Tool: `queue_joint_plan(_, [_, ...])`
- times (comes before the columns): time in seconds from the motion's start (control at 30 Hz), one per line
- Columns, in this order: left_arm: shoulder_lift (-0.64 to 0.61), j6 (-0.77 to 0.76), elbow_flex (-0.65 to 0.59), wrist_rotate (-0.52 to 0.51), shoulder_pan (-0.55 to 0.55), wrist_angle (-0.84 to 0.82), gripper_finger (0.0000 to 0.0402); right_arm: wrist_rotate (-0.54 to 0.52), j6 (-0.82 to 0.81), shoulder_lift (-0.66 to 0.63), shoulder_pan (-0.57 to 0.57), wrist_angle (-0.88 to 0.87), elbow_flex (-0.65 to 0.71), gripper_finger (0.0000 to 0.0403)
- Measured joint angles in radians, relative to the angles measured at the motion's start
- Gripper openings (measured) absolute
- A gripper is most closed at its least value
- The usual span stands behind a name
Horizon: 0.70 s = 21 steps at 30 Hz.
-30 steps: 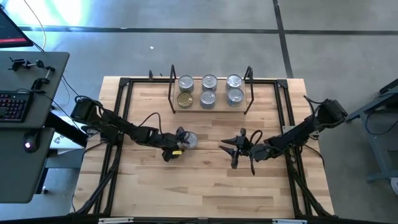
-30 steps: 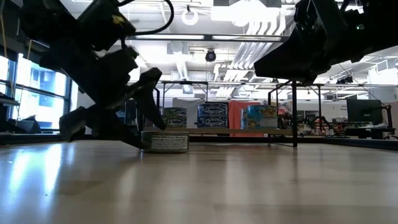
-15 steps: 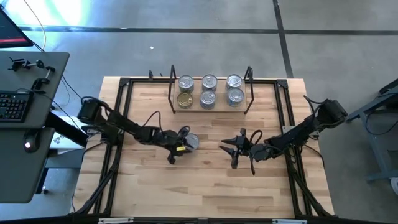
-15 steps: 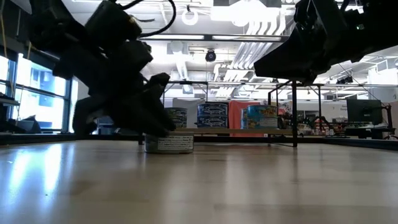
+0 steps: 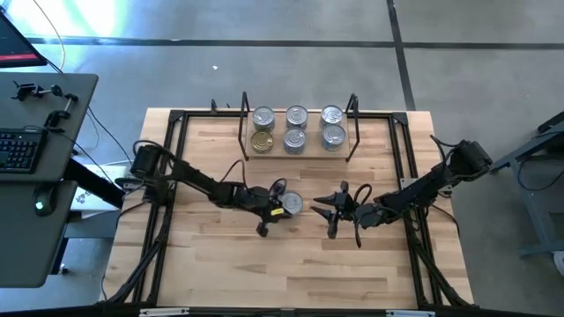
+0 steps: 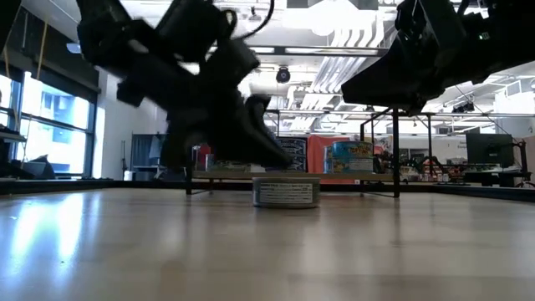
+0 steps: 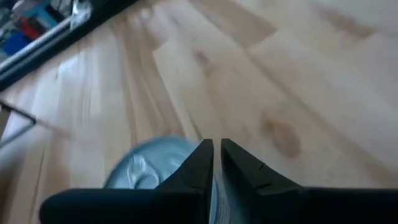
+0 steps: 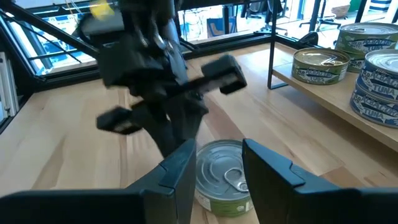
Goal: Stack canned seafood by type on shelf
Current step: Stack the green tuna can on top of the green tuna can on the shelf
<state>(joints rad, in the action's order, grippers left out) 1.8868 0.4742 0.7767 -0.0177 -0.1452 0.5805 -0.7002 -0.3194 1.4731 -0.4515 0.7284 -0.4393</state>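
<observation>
A flat round tin with a silver lid stands on its base on the table's middle. My left gripper is at the tin's left side with its fingers shut; they show over the lid in the left wrist view. My right gripper hangs open just right of the tin, above the table, and the tin shows beyond its two fingers. Several more tins stand on the shelf at the far side, one of them gold-lidded. My left gripper has its shut fingers at the tin's left rim, coming slanting down from the table's left. The fingers themselves hide the exact spot they touch. The tin sits flat on the table, lid up.
A black tube frame runs around the table's edges. The shelf's black wire end frames stand at the far middle. Bare wood lies toward the near edge. A desk with a keyboard stands left of the table.
My left gripper has moved toward the table's right, rolled its wrist and shut its fingers. The tin has slid along the table to the right, still flat, and now stands close to my right gripper, which has kept still.
</observation>
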Motion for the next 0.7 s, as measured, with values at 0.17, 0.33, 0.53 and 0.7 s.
queue_joint_plan(0.17, [-0.086,0.05,0.026,0.043,-0.002,-0.161,0.0034,0.0,-0.003,0.0,0.0,-0.007,0.0,0.0121])
queue_joint_plan(0.33, [-0.171,0.1,0.024,0.034,-0.006,-0.262,0.0039,0.0,-0.016,0.007,0.0,-0.014,0.0,0.0121])
queue_joint_plan(0.53, [-0.183,0.151,0.023,0.032,-0.006,-0.291,0.004,0.0,-0.046,0.049,0.0,-0.004,0.0,0.0121])
queue_joint_plan(0.7, [-0.174,0.294,0.022,0.035,0.011,-0.359,0.0079,0.0,-0.076,0.081,0.0,-0.001,0.0,0.0121])
